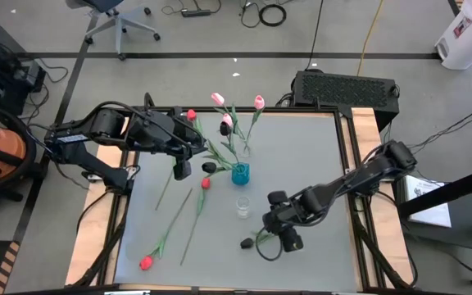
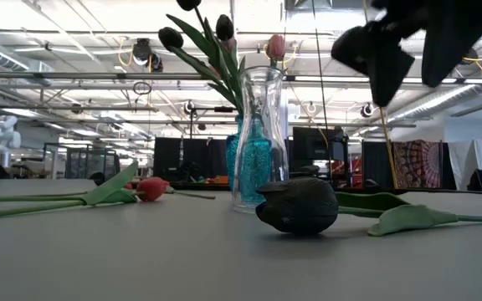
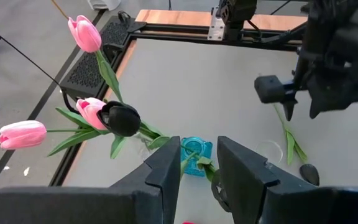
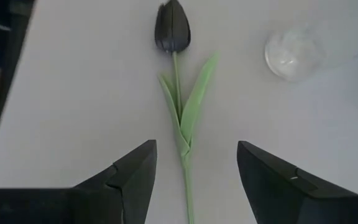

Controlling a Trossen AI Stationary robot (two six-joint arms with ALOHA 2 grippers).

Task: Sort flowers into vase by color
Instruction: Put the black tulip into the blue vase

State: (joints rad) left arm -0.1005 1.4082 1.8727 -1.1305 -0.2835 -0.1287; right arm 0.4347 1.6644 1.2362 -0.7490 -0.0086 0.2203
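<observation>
A blue vase holds black tulips, and a clear glass vase behind it holds pink tulips. My left gripper is open just left of the blue vase, high above the table, with nothing between its fingers. A black tulip lies flat on the table. My right gripper hovers open above its stem, clear of the table. Red tulips also lie on the table.
An empty clear glass vase stands just in front of the blue one, between the two grippers. The red tulips' long stems cross the table's left half. Wooden rails line the table's sides.
</observation>
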